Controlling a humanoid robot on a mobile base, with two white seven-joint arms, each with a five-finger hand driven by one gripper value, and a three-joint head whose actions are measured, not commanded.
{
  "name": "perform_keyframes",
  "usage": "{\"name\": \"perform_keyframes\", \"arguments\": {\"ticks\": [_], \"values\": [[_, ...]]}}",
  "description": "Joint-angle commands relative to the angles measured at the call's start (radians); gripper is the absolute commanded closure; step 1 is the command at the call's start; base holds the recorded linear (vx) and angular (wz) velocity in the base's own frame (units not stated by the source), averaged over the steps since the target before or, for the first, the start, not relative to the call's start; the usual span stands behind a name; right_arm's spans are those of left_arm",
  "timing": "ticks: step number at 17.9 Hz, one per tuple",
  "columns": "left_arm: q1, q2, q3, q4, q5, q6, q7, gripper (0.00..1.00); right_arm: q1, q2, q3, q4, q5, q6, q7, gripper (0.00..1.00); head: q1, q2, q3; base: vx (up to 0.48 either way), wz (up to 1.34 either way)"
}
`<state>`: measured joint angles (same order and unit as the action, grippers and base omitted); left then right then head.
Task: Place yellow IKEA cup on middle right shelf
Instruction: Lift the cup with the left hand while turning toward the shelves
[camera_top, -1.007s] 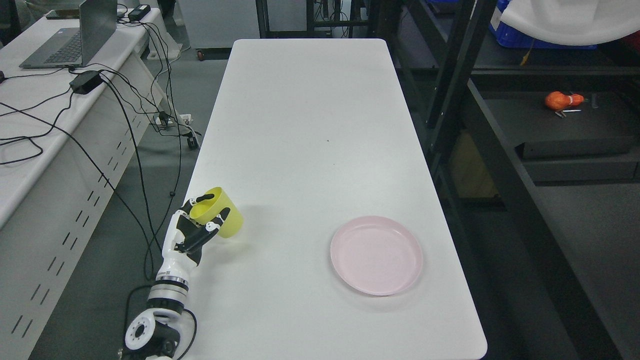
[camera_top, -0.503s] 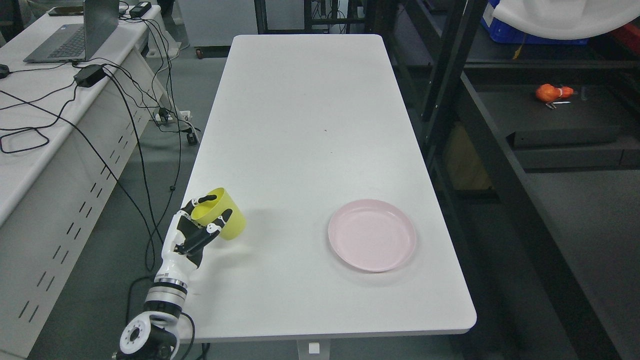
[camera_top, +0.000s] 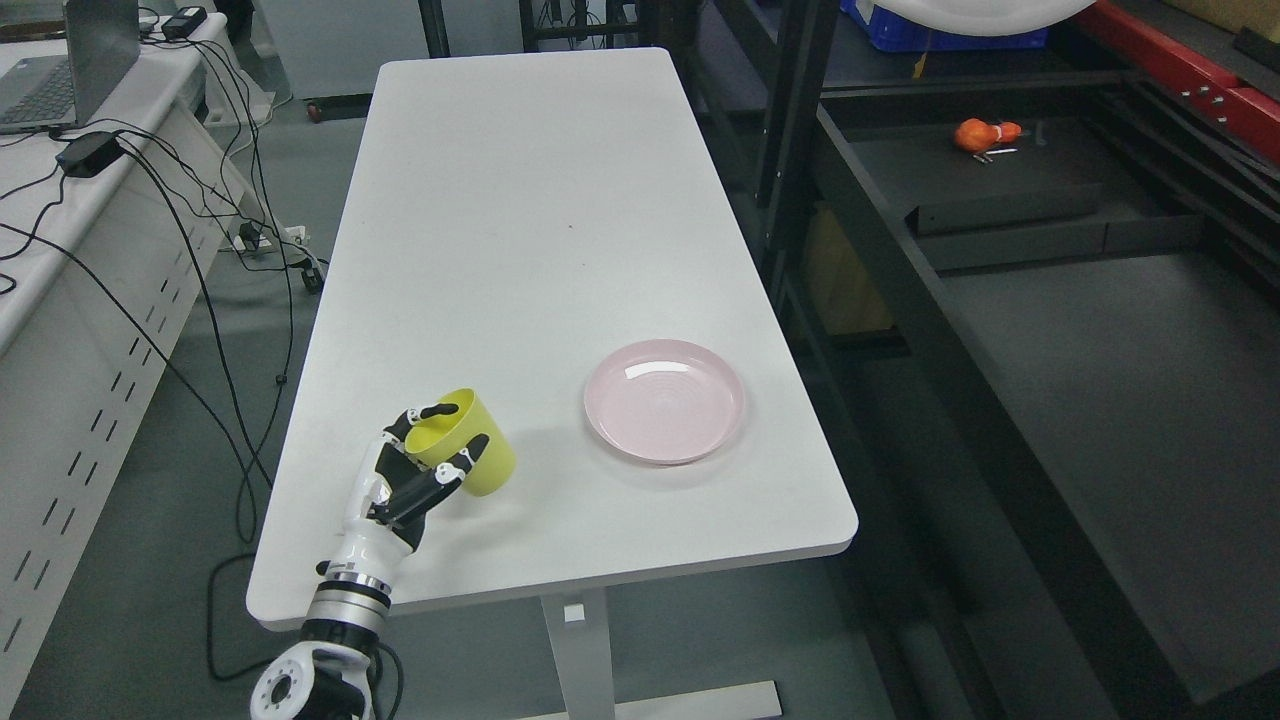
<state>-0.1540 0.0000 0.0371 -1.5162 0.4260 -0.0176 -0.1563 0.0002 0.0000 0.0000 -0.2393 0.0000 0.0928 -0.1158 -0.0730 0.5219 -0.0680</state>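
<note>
At 7 o'clock over the counter (camera_top: 520, 200), my left robot hand (camera_top: 400, 485) grips the tilted yellow cup (camera_top: 470, 455). Carrying step; next, swing toward the black shelf (camera_top: 1100, 330) at 3 o'clock.

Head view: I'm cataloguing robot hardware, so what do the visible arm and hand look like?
Only the left arm shows. The left hand has a white shell with black finger segments and black fingertips. Below it sits a silver-and-black banded wrist ring, then a white rounded joint housing with a circular face of small holes, and black cabling beside it.
</note>
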Motion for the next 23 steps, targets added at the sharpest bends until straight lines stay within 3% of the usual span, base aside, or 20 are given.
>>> {"name": "perform_keyframes", "arguments": {"ticks": [1, 23], "values": [[0.011, 0.017, -0.091, -0.070, -0.033, 0.004, 0.009, 0.98, 0.014, -0.017, 0.017, 0.000, -0.025, 0.001, -0.001, 0.01, 0.0000, 0.000, 0.000, -0.168, -0.15], [-0.024, 0.037, -0.123, -0.075, -0.046, 0.027, 0.001, 0.98, 0.014, -0.017, 0.017, 0.000, -0.025, 0.001, -0.001, 0.01, 0.0000, 0.000, 0.000, -0.229, 0.06]]}}
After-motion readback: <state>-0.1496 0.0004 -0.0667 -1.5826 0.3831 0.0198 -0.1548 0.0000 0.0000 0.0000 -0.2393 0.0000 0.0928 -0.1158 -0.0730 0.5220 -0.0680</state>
